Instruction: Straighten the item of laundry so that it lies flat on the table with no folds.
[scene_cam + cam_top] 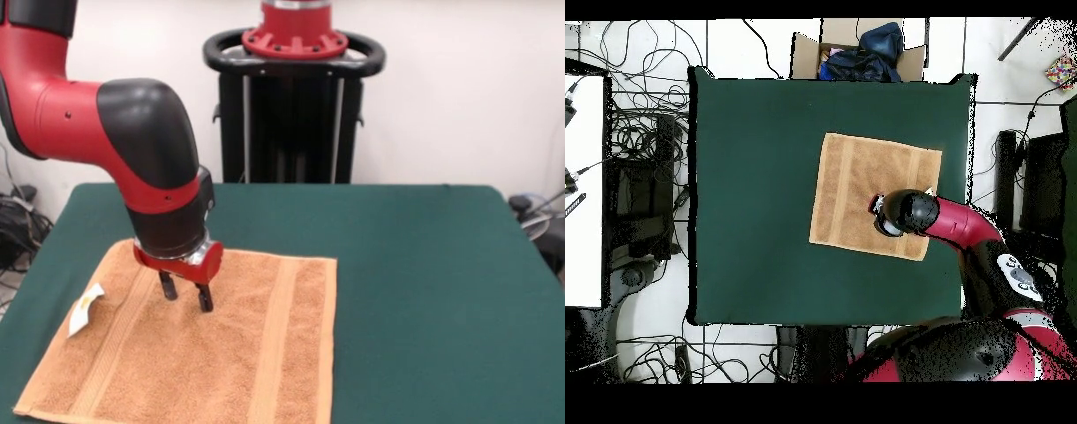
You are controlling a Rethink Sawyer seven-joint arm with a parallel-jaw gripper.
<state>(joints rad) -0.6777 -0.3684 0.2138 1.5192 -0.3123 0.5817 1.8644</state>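
Sawyer's red-and-black hand, fingers parted and grasping nothing, poised over a flat orange-tan terry-cloth towel on the dark green felt tabletop

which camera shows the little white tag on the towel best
The front view: the white tag sticks out plainly at the towel edge. In the overhead view the arm covers that side, so the tag barely shows.

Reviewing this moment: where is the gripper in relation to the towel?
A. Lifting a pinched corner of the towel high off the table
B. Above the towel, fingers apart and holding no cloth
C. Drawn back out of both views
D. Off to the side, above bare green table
B: in the front view the gripper sits over the towel, its two fingers spread with nothing between them, and the towel lies flat on the table.
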